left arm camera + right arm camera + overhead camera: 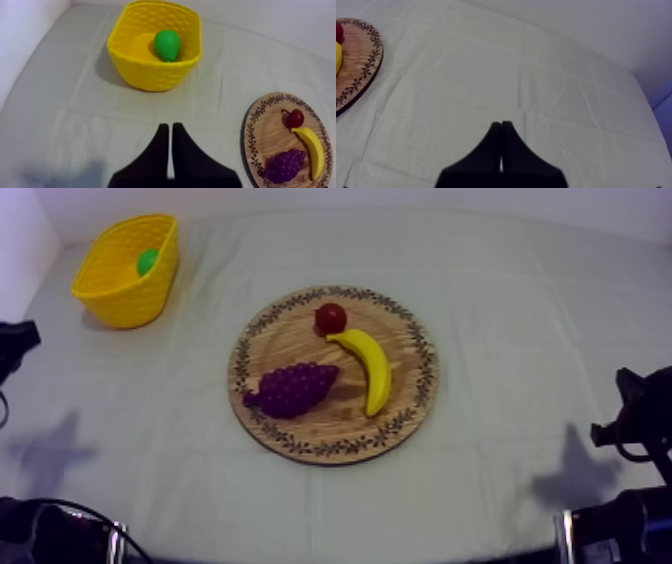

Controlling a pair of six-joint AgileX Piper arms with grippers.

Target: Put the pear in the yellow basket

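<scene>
Clenched empty, left gripper [168,126] is facing the basket [150,75], where the pear [167,45] is already lying, well ahead of its jaws; right gripper [501,123] is idling clenched, farther off.

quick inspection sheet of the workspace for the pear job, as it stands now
surface: grey-white cloth, lightly creased
job's things: pear lies inside the yellow basket; wooden board at mid-table, no pear on it
clutter: grapes, banana and small red fruit on the board
grippers: left gripper shut on nothing, facing the basket; right gripper shut on nothing, over cloth beside the board
surroundings: pale wall behind the table
</scene>
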